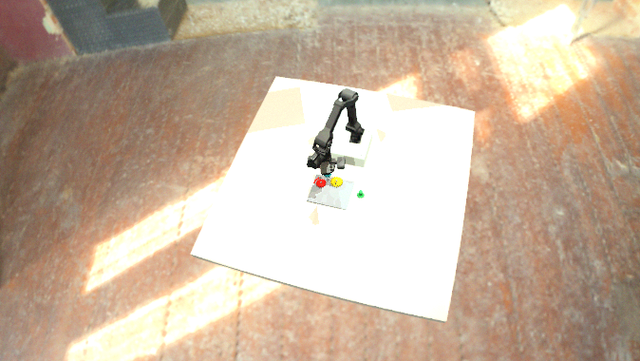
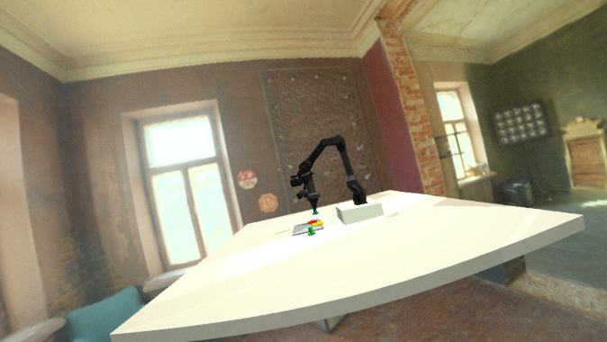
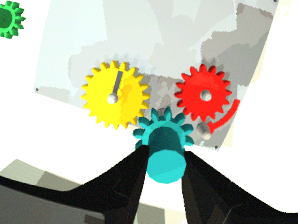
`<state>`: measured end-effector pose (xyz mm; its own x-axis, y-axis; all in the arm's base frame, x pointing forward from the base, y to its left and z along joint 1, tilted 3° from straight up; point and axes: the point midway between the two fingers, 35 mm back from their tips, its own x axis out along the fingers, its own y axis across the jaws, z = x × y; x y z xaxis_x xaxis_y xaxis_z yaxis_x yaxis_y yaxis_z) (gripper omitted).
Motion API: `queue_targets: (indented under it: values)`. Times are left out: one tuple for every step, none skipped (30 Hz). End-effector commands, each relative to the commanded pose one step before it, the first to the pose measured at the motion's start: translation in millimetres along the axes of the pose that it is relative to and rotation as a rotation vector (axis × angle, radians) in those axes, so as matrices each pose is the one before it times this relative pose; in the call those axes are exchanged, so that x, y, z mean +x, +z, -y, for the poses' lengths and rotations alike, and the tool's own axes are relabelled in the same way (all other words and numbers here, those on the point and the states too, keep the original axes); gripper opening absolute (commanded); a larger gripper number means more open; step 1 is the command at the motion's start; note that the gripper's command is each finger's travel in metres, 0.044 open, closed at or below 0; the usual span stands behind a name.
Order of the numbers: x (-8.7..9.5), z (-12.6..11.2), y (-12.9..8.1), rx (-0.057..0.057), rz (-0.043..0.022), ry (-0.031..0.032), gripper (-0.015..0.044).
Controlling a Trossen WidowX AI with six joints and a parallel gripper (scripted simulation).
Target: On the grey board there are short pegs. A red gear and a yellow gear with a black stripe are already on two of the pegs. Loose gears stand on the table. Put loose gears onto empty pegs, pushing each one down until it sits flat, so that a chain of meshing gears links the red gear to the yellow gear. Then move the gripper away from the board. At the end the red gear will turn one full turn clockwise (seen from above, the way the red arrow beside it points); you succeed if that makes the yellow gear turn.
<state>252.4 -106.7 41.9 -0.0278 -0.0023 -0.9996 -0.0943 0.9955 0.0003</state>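
Note:
My gripper [image 3: 165, 155] [image 2: 315, 211] is shut on the handle of the teal gear [image 3: 166, 167] [image 2: 315, 212] and holds it above the grey board's edge, near the gap between the yellow and red gears. The yellow gear [image 3: 102, 102] [image 1: 336, 181] [image 2: 318, 223] with a black stripe and the red gear [image 3: 195, 95] [image 1: 318, 182] sit on the grey board [image 3: 125, 30] [image 1: 329, 199]. A grey peg [image 3: 203, 131] stands beside the red gear. The teal gear hides the board beneath it. A green gear [image 3: 11, 20] [image 1: 361, 194] [image 2: 311, 231] stands on the table beside the board.
The red arrow [image 3: 227, 118] curves beside the red gear, close to the grey peg. The arm's pale base block [image 1: 350, 159] [image 2: 360, 213] stands on the white table [image 1: 380, 266] [image 2: 252, 288] behind the board.

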Motion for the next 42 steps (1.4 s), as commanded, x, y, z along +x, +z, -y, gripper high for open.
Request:
queue_targets:
  values:
    - [-1.31, 1.69, -1.24, -0.0046, -0.00400, -0.00227, 0.0000]
    - [-0.20, 0.00, 0.02, 0.0000, 0.00000, 0.00000, 0.0000]
    - [0.00, 0.00, 0.00, 0.0000, 0.00000, 0.00000, 0.0000]
    - [0.00, 0.00, 0.00, 0.0000, 0.00000, 0.00000, 0.0000]
    - [0.00, 0.00, 0.00, 0.0000, 0.00000, 0.00000, 0.0000]
    - [0.00, 0.00, 0.00, 0.0000, 0.00000, 0.00000, 0.0000]
    - [0.00, 0.00, 0.00, 0.0000, 0.00000, 0.00000, 0.0000]
    - [0.00, 0.00, 0.00, 0.0000, 0.00000, 0.00000, 0.0000]
    - [0.00, 0.00, 0.00, 0.0000, 0.00000, 0.00000, 0.0000]
    - [0.00, 0.00, 0.00, 0.0000, 0.00000, 0.00000, 0.0000]
    - [0.00, 0.00, 0.00, 0.0000, 0.00000, 0.00000, 0.0000]
    - [0.00, 0.00, 0.00, 0.0000, 0.00000, 0.00000, 0.0000]
    - [0.00, 0.00, 0.00, 0.0000, 0.00000, 0.00000, 0.0000]
    - [0.00, 0.00, 0.00, 0.0000, 0.00000, 0.00000, 0.0000]
    - [0.00, 0.00, 0.00, 0.0000, 0.00000, 0.00000, 0.0000]
    - [0.19, 0.02, 0.09, 0.0000, 0.00001, 0.00000, 0.0000]
    - [0.24, -0.01, 0.06, -0.0028, 0.00000, 0.00000, 0.0000]
    - [0.36, -0.03, 0.05, -0.0055, 0.00000, 0.00000, 0.0000]
    - [0.55, -0.05, 0.04, -0.0093, 0.00000, 0.00001, 0.0000]
    - [0.79, -0.07, 0.03, -0.0139, 0.00000, 0.00001, 0.0000]
    - [0.89, -0.07, 0.01, -0.0157, -0.00001, 0.00001, 0.0000]
    - [1.04, -0.08, -0.01, -0.0181, -0.00001, 0.00001, 0.0000]
    - [1.23, -0.08, -0.04, -0.0208, -0.00001, 0.00001, 0.0000]
    - [1.42, -0.07, -0.07, -0.0231, -0.00002, 0.00001, 0.0000]
    - [1.54, -0.05, -0.09, -0.0234, -0.00002, 0.00001, 0.0000]
    - [1.56, -0.02, -0.11, -0.0216, -0.00002, 0.00001, 0.0000]
    - [1.55, 0.01, -0.11, -0.0192, -0.00002, 0.00000, 0.0000]
    - [1.55, 0.04, -0.10, -0.0164, -0.00002, 0.00000, 0.0000]
    - [1.55, 0.07, -0.09, -0.0134, -0.00002, 0.00000, 0.0000]
    - [1.55, 0.09, -0.07, -0.0102, -0.00002, 0.00000, 0.0000]
    - [1.55, 0.10, -0.05, -0.0068, -0.00001, -0.00001, 0.0000]
    - [1.53, 0.11, -0.02, -0.0032, -0.00001, -0.00001, 0.0000]
    - [1.49, 0.11, 0.01, 0.0004, -0.00001, -0.00001, 0.0000]
    - [1.36, 0.09, 0.04, 0.0036, 0.00000, -0.00001, 0.0000]
    - [1.24, 0.07, 0.06, 0.0061, 0.00000, 0.00000, 0.0000]
    - [1.23, 0.05, 0.07, 0.0086, 0.00000, 0.00000, 0.0000]
    - [1.29, 0.03, 0.09, 0.0116, 0.00000, 0.00000, 0.0000]
    - [1.19, 0.01, 0.09, 0.0128, 0.00000, 0.00000, 0.0000]
    - [1.19, -0.01, 0.08, 0.0147, 0.00000, 0.00000, 0.0000]
    - [1.25, -0.03, 0.08, 0.0172, 0.00000, 0.00001, 0.0000]
    - [1.34, -0.06, 0.07, 0.0201, 0.00000, 0.00001, 0.0000]
    - [1.44, -0.08, 0.05, 0.0231, 0.00000, 0.00001, 0.0000]
